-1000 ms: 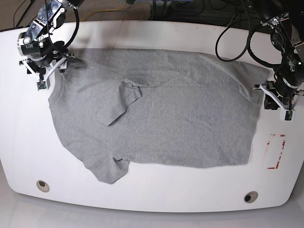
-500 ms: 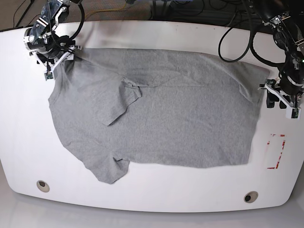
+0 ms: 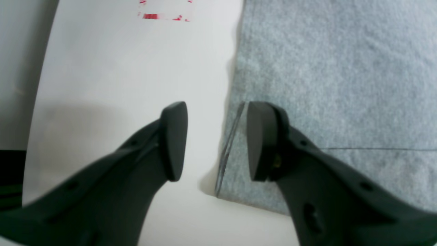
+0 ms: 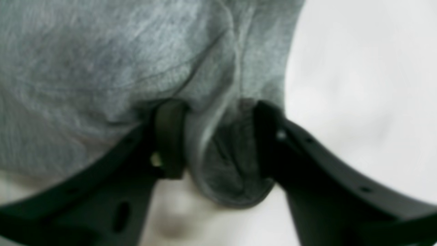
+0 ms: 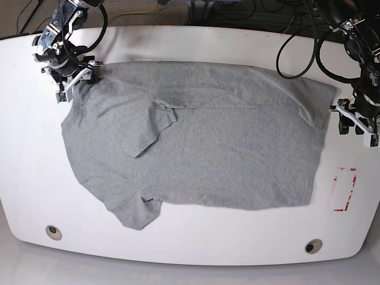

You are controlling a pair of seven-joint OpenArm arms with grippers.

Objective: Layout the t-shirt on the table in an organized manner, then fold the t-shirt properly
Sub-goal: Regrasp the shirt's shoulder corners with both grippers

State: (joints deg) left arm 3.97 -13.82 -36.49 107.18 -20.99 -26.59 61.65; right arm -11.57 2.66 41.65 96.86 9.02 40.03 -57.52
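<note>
The left arm's fingers (image 3: 214,140) have spread apart since a second ago and hold nothing now: the hem edge of the heather-grey, short-sleeved cotton t-shirt (image 5: 196,136) stands in the gap between them, touching neither pad clearly, with one finger over bare worktop and the other over cloth. The right arm's fingers (image 4: 218,140) have moved down along the sleeve corner and are drawing in around a bunched roll of grey fabric; the view is blurred, so I cannot tell whether they clamp it.

So the hem side looks let go and the sleeve side taken up, which suggests smoothing out is still under way; one sleeve lies doubled over the chest.

The glossy white worktop (image 5: 190,243) carries the shirt spread across its middle. Outward of the left fingers there is bare surface and the red rectangular tape mark (image 5: 344,189). The right fingers sit near the worktop's far corner, with little room beyond.
</note>
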